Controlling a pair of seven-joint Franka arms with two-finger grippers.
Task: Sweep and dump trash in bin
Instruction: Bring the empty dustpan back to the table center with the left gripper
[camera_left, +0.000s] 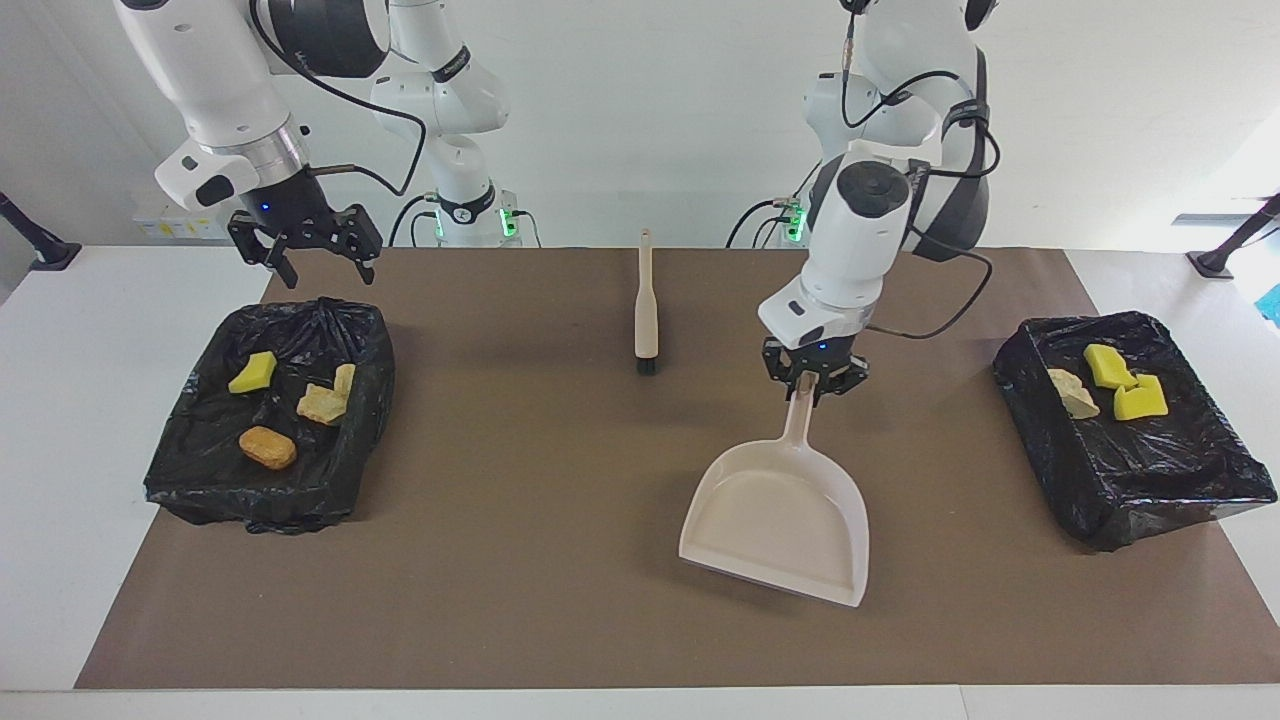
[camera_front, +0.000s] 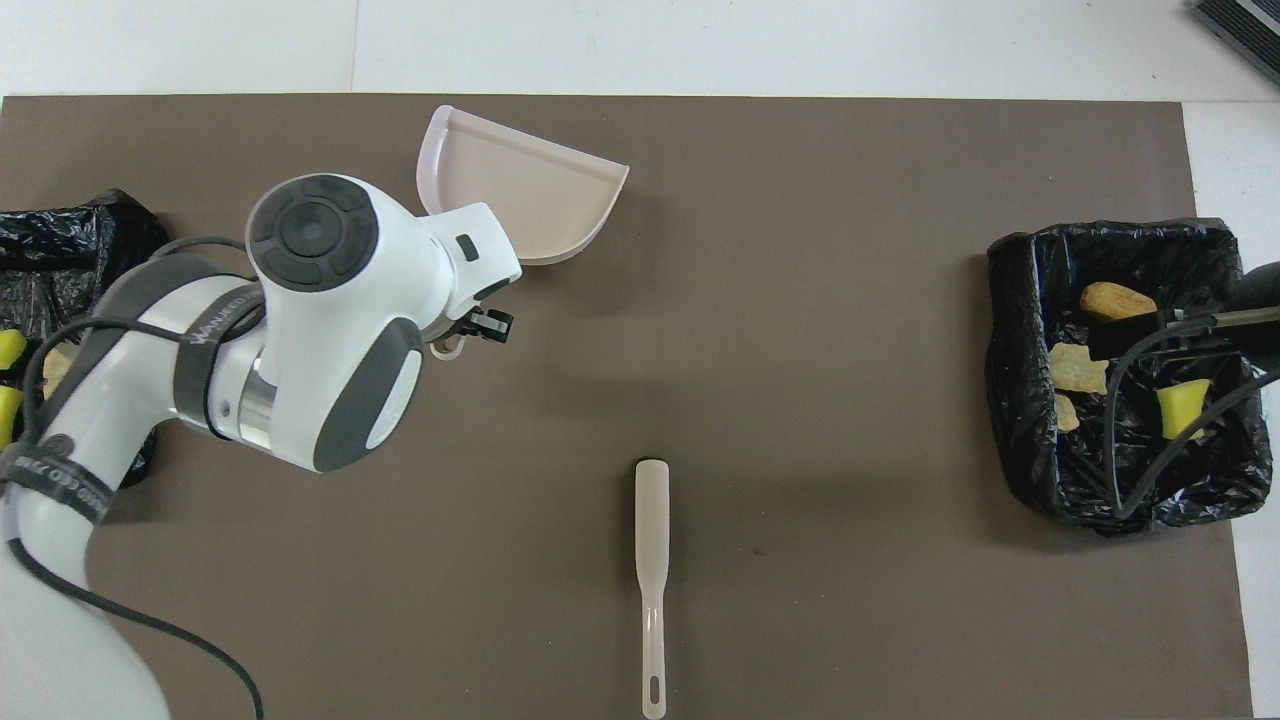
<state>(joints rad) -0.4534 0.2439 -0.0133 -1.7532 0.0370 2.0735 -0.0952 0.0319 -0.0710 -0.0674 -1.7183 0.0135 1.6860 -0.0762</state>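
Two bins hold your trash (camera_left: 268, 447) at each end of the mat (camera_left: 560, 560). Your right gripper (camera_left: 305, 262) hangs spread near that arm's bin (camera_left: 190, 480); your left gripper (camera_left: 814, 383) pinches the dustpan (camera_left: 775, 525) handle mid-mat.

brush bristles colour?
Black, on the brush; shows best in the facing view.

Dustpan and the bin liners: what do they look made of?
The dustpan looks like rigid moulded plastic, beige and smooth with a slight sheen, its raised rim and handle in one piece. The bin liners look like thin black plastic film: glossy, crinkled, folded over the bin edges.
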